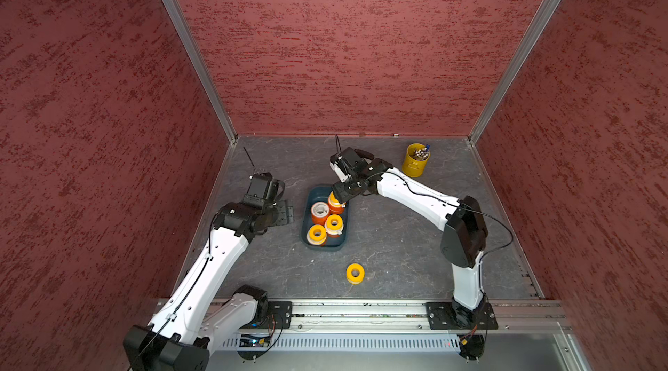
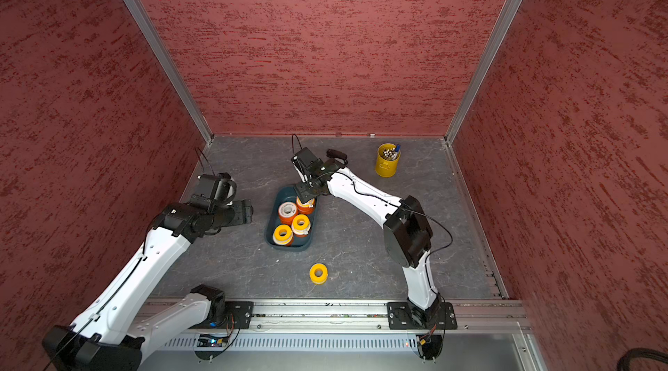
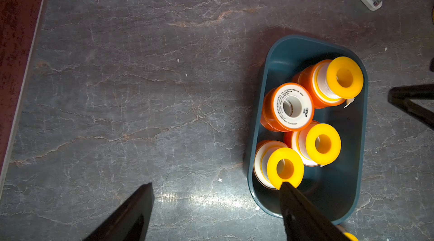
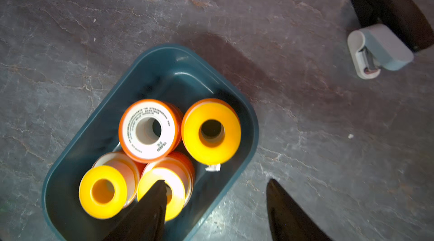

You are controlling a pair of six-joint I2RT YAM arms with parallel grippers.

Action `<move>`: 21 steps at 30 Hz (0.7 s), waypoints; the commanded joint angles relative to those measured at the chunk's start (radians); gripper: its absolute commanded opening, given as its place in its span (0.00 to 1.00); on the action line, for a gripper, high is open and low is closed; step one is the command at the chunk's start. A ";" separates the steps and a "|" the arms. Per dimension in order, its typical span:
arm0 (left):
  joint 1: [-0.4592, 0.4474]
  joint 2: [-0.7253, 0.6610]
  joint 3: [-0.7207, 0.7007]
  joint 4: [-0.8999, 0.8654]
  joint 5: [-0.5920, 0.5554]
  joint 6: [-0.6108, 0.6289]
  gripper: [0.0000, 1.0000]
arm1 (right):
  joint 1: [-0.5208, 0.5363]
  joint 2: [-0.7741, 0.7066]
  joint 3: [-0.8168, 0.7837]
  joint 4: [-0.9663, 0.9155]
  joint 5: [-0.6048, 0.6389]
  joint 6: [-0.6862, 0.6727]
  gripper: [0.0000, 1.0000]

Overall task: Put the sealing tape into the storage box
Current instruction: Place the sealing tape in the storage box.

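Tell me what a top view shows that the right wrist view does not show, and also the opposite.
Only a top view: a loose roll on the table, the cup and the left arm. Only the right wrist view: the right gripper open, one finger over a roll in the box, the other outside it; the word VASEN on the white-faced roll. Both: the box holding that roll and three yellow-topped ones.

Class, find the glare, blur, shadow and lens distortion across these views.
Left wrist view: sharp, the label on the orange roll is readable; a glare streak lies on the table. Right wrist view: softer, that roll's small print smears; a broad shadow falls on the table beside the storage box. In a top view, the wall posts splay outward: wide-angle distortion.
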 commanded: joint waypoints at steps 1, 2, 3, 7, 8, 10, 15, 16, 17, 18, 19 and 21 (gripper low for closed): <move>0.007 -0.005 -0.008 0.016 0.002 0.012 0.87 | -0.003 -0.128 -0.155 0.144 0.045 0.026 0.69; 0.008 -0.007 -0.007 0.015 0.005 0.012 0.87 | -0.003 -0.168 -0.223 0.183 0.054 0.027 0.69; 0.006 -0.010 -0.005 0.016 0.008 0.013 0.87 | -0.003 -0.215 -0.294 0.224 0.063 0.028 0.69; -0.001 -0.023 -0.008 0.019 0.021 0.014 0.87 | -0.003 -0.373 -0.546 0.351 0.110 0.037 0.69; -0.003 -0.025 -0.008 0.018 0.021 0.014 0.87 | -0.003 -0.413 -0.612 0.373 0.128 0.045 0.69; -0.010 -0.024 -0.006 0.017 0.018 0.014 0.87 | -0.003 -0.484 -0.720 0.406 0.155 0.063 0.69; -0.017 -0.013 -0.003 0.016 0.017 0.015 0.87 | -0.003 -0.645 -0.925 0.455 0.191 0.078 0.69; -0.017 -0.010 -0.002 0.016 0.017 0.015 0.87 | -0.003 -0.669 -0.956 0.464 0.197 0.080 0.69; -0.017 -0.007 -0.003 0.016 0.019 0.015 0.87 | -0.003 -0.694 -0.985 0.473 0.200 0.082 0.69; -0.017 -0.002 -0.004 0.017 0.020 0.015 0.87 | -0.004 -0.714 -1.009 0.480 0.207 0.083 0.69; -0.017 0.002 -0.003 0.017 0.022 0.017 0.87 | -0.003 -0.734 -1.034 0.491 0.216 0.084 0.69; -0.019 0.017 -0.003 0.016 0.022 0.016 0.87 | -0.003 -0.775 -1.074 0.509 0.235 0.081 0.69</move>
